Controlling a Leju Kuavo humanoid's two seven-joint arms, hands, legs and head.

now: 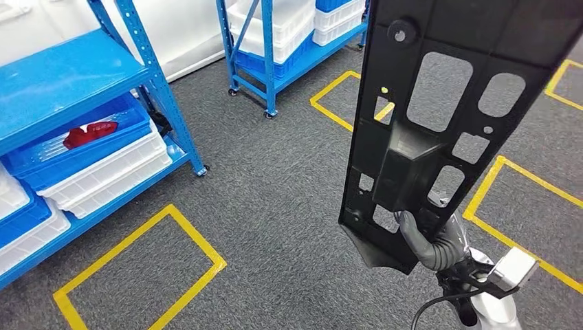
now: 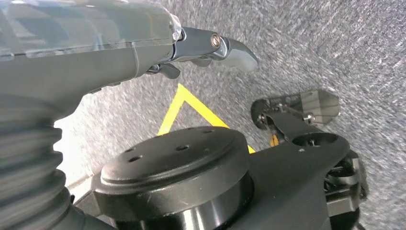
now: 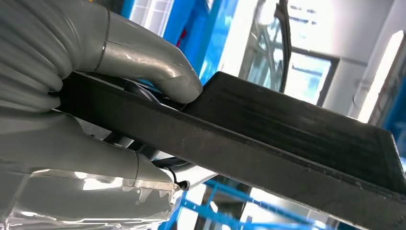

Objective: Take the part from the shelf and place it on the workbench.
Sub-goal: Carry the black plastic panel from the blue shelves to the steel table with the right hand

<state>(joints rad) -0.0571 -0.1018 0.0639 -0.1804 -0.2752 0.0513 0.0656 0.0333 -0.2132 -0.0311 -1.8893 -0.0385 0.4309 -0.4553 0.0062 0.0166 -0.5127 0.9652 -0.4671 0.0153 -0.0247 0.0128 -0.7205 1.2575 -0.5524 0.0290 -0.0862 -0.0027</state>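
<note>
The part (image 1: 405, 165) is a long black plastic panel with several cut-outs. It stands nearly upright at the right of the head view. My right hand (image 1: 430, 244) grips its lower end from below, fingers wrapped over the edge. In the right wrist view the thumb and fingers of the right hand (image 3: 119, 62) clamp the part's (image 3: 287, 129) dark edge. My left hand (image 2: 119, 43) hangs over the grey carpet with nothing in it, its fingers (image 2: 234, 50) stretched out.
A blue shelf (image 1: 62, 75) stands at the left with a blue bin holding a red piece (image 1: 89, 132) and white bins (image 1: 110, 172) below. A second blue shelf (image 1: 275, 41) stands at the back. Yellow tape rectangles (image 1: 137, 268) mark the grey carpet.
</note>
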